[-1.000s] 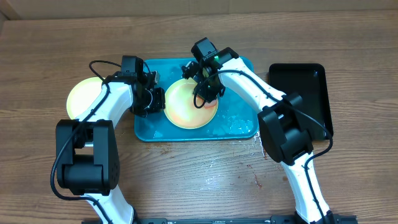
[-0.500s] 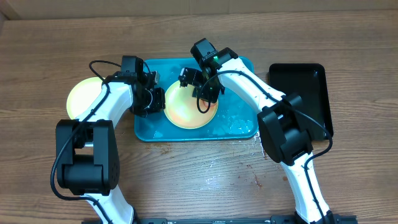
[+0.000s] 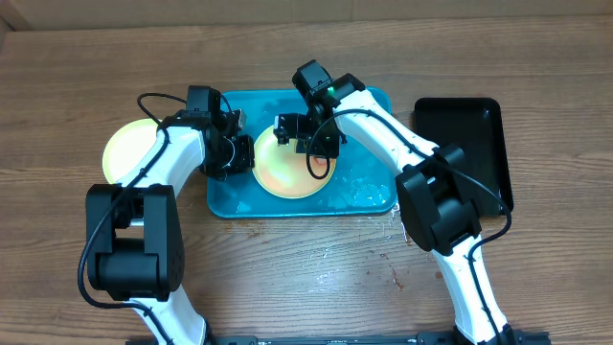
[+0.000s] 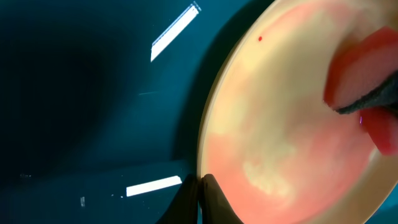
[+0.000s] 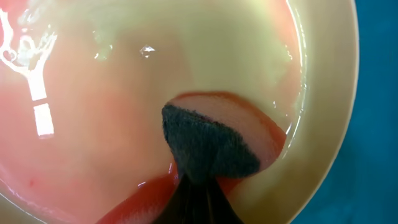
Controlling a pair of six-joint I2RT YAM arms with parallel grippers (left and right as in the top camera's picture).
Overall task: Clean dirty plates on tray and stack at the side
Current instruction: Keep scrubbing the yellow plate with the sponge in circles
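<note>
Now, sponge [image 5: 208, 152] on smeared plate [image 5: 93, 112] (tray [image 5: 376, 155] beneath)

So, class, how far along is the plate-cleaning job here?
Done: one plate sits beside the tray, no red showing. In hand: the left end effector pinches the rim of the smeared plate while the right end effector scrubs it with a sponge. Left: pink film to clear, then stacking this plate.
</note>
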